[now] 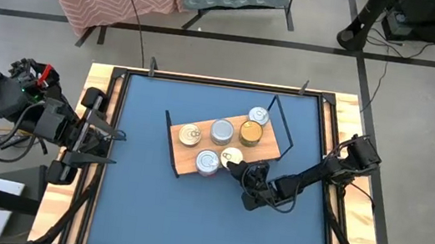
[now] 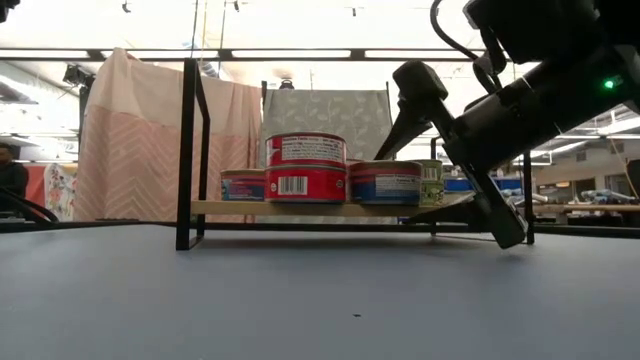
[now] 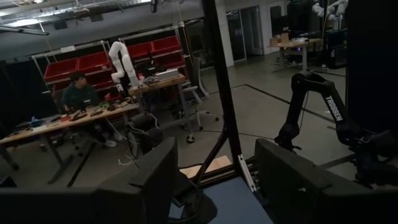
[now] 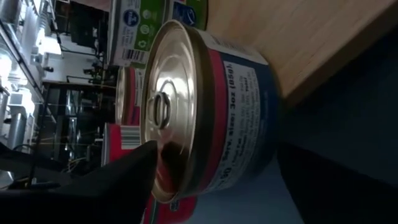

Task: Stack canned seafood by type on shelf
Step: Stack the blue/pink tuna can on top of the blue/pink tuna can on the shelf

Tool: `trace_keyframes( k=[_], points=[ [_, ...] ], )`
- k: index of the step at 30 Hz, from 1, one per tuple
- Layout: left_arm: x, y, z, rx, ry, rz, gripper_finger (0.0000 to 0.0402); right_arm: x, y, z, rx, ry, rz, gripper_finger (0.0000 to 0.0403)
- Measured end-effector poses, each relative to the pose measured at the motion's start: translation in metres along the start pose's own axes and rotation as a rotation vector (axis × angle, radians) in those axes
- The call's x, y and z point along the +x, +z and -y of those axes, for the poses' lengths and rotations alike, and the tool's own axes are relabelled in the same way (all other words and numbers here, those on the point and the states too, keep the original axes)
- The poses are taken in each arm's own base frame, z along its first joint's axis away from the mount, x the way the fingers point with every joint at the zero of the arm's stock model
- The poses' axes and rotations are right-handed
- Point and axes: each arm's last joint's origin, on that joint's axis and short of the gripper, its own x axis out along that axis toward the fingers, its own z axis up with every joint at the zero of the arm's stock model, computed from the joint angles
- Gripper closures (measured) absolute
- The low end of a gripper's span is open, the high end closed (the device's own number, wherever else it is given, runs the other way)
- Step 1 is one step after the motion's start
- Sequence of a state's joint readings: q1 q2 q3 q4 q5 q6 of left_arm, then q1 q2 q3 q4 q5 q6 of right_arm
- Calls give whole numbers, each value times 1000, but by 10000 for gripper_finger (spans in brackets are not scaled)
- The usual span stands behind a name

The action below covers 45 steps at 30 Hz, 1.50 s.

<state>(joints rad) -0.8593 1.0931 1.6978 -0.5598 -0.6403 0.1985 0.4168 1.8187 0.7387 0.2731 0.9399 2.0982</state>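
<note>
The shelf (image 1: 188,165) stands in the middle of the blue table and carries several cans of seafood. A silver-lidded can with a blue and red label (image 4: 236,106) stands at the board's near edge (image 1: 232,155). My right gripper (image 1: 239,169) is open around it, one finger over the lid and the other low beside the can's base, below the board (image 2: 505,225). To its left stands a two-high stack of red cans (image 2: 305,167) and behind it a green-labelled can (image 4: 155,28). My left gripper (image 3: 214,186) waits open and raised at the table's left edge (image 1: 109,146). My right gripper reaches level-to-slanting from the table's near right side, and its upper finger (image 4: 134,168) lies across the near part of the can's lid (image 4: 171,134). Whether that finger touches the lid, I cannot tell. The can stands upright on the board.
Black wire frames (image 1: 285,122) close the shelf's two ends. Other cans sit on the board: a gold-lidded one (image 1: 251,132) and silver ones (image 1: 222,131), (image 1: 207,162). The table has a flat wooden rim (image 1: 101,81). A person sits at a bench far off (image 3: 78,93).
</note>
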Motion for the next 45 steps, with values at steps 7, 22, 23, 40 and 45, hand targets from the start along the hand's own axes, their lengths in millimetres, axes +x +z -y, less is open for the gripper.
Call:
trace_keyframes(
  k=[7, 22, 23, 40, 45],
  points=[
    [0, 0, 0, 0, 0, 0, 184, 0, 0, -1, -25, 9, 8, 138],
    [0, 0, 0, 5, 0, 0, 184, -8, -7, -2, -33, 46, -13, 188],
    [0, 0, 0, 5, 0, 0, 184, -9, -8, -1, -35, 47, -16, 189],
    [0, 0, 0, 3, 1, 0, 184, -27, 5, -19, -151, 72, 47, 191],
    [0, 1, 0, -1, 2, 5, 184, -39, 12, -40, -148, 120, 32, 191]
  ],
)
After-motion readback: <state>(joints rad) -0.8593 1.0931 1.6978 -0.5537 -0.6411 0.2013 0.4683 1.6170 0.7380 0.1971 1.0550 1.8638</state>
